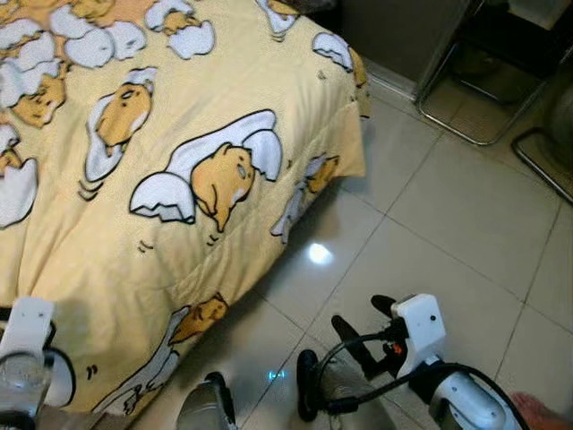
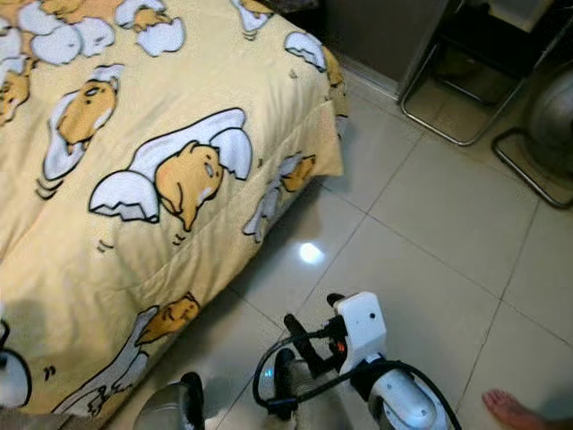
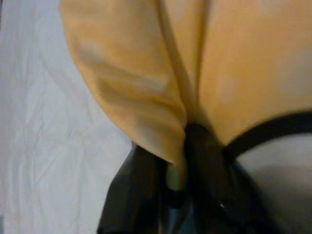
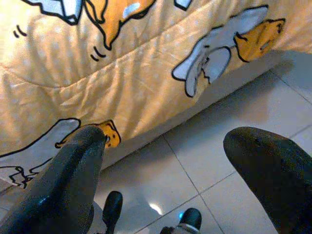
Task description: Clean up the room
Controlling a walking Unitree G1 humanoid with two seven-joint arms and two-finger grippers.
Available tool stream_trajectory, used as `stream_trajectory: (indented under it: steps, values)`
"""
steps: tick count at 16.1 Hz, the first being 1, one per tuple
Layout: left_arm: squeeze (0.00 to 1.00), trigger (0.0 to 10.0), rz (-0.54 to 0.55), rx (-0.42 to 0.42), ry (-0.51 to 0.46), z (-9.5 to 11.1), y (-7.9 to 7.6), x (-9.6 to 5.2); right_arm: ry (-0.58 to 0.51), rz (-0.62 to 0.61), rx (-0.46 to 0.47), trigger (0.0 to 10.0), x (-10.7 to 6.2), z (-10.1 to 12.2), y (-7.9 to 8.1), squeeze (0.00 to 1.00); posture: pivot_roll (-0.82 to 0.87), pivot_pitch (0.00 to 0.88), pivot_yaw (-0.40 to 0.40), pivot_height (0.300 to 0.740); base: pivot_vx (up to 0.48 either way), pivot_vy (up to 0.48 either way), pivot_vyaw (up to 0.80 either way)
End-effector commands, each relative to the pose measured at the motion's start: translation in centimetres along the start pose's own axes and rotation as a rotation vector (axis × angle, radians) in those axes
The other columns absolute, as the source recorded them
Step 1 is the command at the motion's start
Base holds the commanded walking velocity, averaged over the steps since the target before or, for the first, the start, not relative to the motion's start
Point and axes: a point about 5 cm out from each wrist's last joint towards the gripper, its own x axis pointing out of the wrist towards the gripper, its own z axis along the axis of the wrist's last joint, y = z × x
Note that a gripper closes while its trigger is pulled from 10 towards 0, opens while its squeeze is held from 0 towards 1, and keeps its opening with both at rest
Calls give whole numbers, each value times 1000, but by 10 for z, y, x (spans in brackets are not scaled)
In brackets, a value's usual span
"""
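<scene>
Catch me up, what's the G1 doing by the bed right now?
It is standing on the tiled floor at the corner of a bed, working on the yellow cartoon-print blanket that drapes over the edge. The left gripper has its jaws shut on a fold of the blanket. The right gripper hangs open above the tiles, holding nothing. A person's bare foot shows at the robot's right.

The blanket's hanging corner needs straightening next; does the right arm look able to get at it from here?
Probably yes: the right gripper has its jaws open over bare tiled floor, and nothing stands between it and the yellow blanket.
</scene>
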Motion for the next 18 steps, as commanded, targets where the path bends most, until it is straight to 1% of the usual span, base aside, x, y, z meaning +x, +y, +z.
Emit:
stream_trajectory:
  steps: [1,3,4,5,7,8,9,10,11,12,13,14,16,17,18]
  values:
    - [1000,10000,21,-10,19,-1,8,2,-7,-6,11,10000,-2,-1,0,722,-106,270,-35,736,0,0,0]
    - [1000,10000,55,-41,6,5,20,6,-6,-4,16,10000,1,-2,-1,722,-86,267,-30,736,0,0,0]
    - [1000,10000,66,-69,10,6,25,7,-6,-3,19,10000,2,-3,-2,722,-78,264,-29,736,0,0,0]
    - [1000,10000,73,-77,14,5,29,7,-7,-4,24,10000,4,-3,-4,722,-64,260,-27,736,0,0,0]
    - [1000,10000,93,-44,25,1,39,8,-9,-3,29,10000,6,-4,-5,722,-47,253,-26,736,0,0,0]
    - [1000,10000,159,4,59,-8,63,9,-12,-1,32,10000,8,-4,-6,722,-31,249,-25,736,0,0,0]
    - [1000,10000,197,17,60,-8,77,10,-14,1,33,10000,9,-4,-6,725,-20,245,-28,736,0,0,0]
    - [1000,10000,240,9,38,-2,91,11,-15,4,34,10000,10,-5,-7,722,-9,242,-32,736,0,0,0]
    - [1000,10000,261,-1,24,2,97,12,-15,6,35,10000,11,-5,-8,722,0,237,-34,736,0,0,0]
    - [1000,10000,289,-43,-31,20,104,15,-19,9,35,10000,13,-4,-9,729,13,229,-38,736,0,0,0]
    - [1000,10000,286,-80,-95,40,102,18,-26,13,31,10000,16,-2,-12,722,24,221,-41,736,0,0,0]
    - [1000,10000,274,-103,-104,44,99,18,-29,14,29,10000,18,-1,-14,725,27,217,-41,736,0,0,0]
    - [1000,10000,257,-147,-101,47,94,18,-31,15,26,10000,18,-1,-16,725,32,213,-45,736,0,0,0]
    - [1000,10000,221,-246,-149,59,83,18,-37,11,24,10000,19,-1,-18,725,35,207,-52,736,0,0,0]
    - [1000,10000,178,-305,-204,72,73,16,-48,-2,20,10000,20,1,-19,725,36,205,-52,736,0,0,0]
